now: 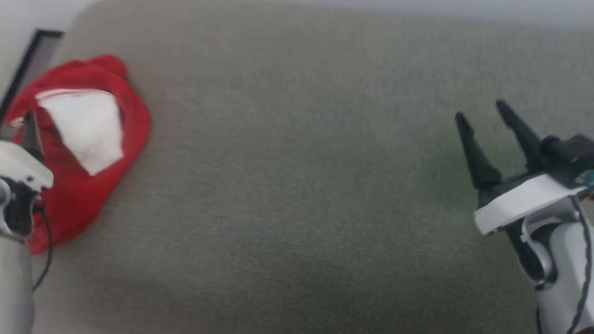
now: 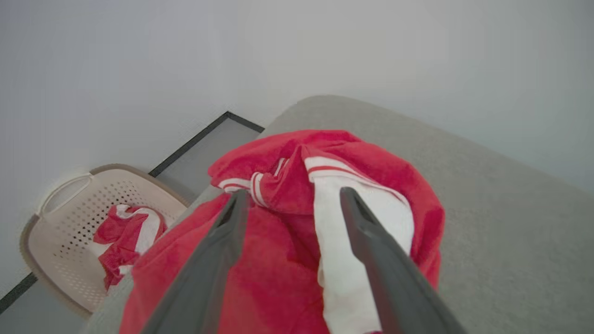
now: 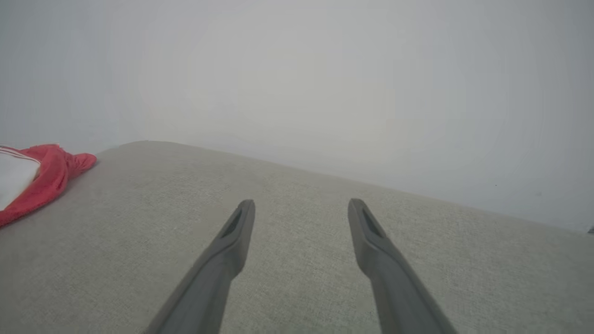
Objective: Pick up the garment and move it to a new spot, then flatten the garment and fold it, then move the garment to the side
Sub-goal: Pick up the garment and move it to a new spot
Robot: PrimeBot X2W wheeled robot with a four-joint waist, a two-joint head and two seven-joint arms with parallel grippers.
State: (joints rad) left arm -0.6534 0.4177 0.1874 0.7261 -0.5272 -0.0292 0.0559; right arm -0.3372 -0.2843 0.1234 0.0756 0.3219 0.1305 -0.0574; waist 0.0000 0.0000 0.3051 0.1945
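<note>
The crumpled red jersey shirt with white sleeves (image 1: pixel 93 139) lies at the left end of the grey woven-fabric surface (image 1: pixel 297 185). The left gripper (image 2: pixel 294 195) is over it, fingers spread and empty. The right gripper (image 3: pixel 301 204) is spread too, over bare fabric well apart from it. A beige perforated plastic basket (image 2: pixel 60 222) stands by the pale wall (image 3: pixel 325 93).

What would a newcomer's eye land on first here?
A crumpled red jersey shirt with a white sleeve lies at the left edge of the grey fabric surface, the left hand hanging open over it. The right hand hovers open over bare fabric at right. Beyond the edge, a beige perforated basket holds another red-and-white cloth.
</note>
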